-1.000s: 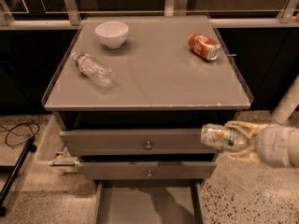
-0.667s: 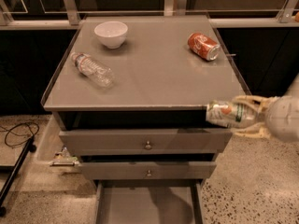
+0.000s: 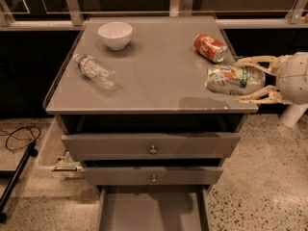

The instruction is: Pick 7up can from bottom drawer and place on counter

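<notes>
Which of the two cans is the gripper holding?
The pale 7up can, held sideways in the gripper over the counter at its right edge; the orange-red can lies behind it.

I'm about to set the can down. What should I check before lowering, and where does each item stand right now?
1. Grip secure: ok. The gripper, at the counter's right edge, is shut on the 7up can.
2. Can over the counter: ok, mostly above its right front part.
3. Landing spot bare: ok, only the can's shadow lies there.
4. Gap to the orange-red can: ok, apart, though it lies close behind.
5. Can upright: not ok. It is held on its side and may roll if released.
6. Height above the surface: still clear of it, but by how much, cannot tell.
</notes>
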Robot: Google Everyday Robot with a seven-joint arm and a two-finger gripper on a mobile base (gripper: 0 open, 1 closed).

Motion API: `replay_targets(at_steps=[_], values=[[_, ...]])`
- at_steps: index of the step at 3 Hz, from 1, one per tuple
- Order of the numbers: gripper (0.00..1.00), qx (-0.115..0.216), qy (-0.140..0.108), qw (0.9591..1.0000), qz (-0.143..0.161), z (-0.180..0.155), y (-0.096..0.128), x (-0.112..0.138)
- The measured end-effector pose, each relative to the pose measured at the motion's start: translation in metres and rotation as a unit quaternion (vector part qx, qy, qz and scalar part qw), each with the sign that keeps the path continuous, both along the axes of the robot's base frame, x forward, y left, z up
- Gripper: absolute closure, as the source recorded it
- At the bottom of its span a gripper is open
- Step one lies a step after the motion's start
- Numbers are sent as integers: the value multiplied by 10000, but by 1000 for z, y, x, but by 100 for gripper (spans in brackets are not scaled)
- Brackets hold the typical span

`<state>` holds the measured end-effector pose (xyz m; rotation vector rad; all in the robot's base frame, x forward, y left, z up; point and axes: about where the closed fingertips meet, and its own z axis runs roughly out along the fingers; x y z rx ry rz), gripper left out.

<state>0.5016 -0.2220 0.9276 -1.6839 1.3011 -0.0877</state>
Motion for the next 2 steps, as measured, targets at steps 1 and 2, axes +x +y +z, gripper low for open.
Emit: replay_targets(at_steps=[1, 2], values=[[100, 2, -2, 10000, 1, 0, 0, 0], [100, 208, -229, 9994, 131, 14, 9, 26]])
